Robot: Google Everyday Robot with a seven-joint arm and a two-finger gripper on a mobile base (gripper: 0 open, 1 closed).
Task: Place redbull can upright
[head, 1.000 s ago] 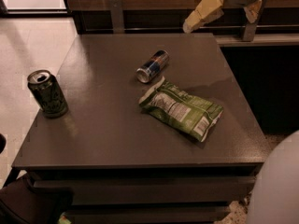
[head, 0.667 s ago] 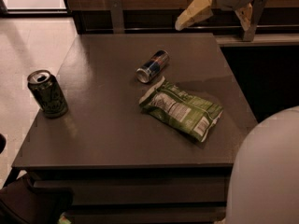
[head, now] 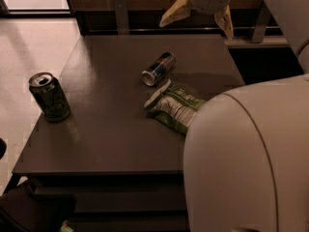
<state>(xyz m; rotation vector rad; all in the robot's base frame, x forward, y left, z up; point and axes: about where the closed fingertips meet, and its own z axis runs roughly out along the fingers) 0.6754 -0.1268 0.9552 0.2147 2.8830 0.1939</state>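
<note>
The redbull can (head: 158, 68) lies on its side on the dark table (head: 106, 134), a little beyond the middle and toward the far edge. One silver end points toward me and to the left, and the blue-and-silver body runs back and to the right. Nothing is gripping or touching it from above. Just beside it on the near right lies a green snack bag (head: 173, 108), flat and crumpled, its pale top corner close to the can's near end; whether the two touch I cannot tell. Well apart from both, near the left edge of the table, a wider dark green can (head: 49, 96) stands upright with its opened top showing. The gripper (head: 196, 29) hangs up in the air past the far edge of the table, above and to the right of the redbull can and well clear of it. Its jaws are spread wide apart with nothing between them, one pale finger (head: 175, 12) angled out to the left and the other pointing down on the right. A big white rounded part of the robot's arm (head: 241, 163) fills the near right corner and hides part of the bag and that side of the table. Pale floor (head: 29, 47) shows off to the left.
</note>
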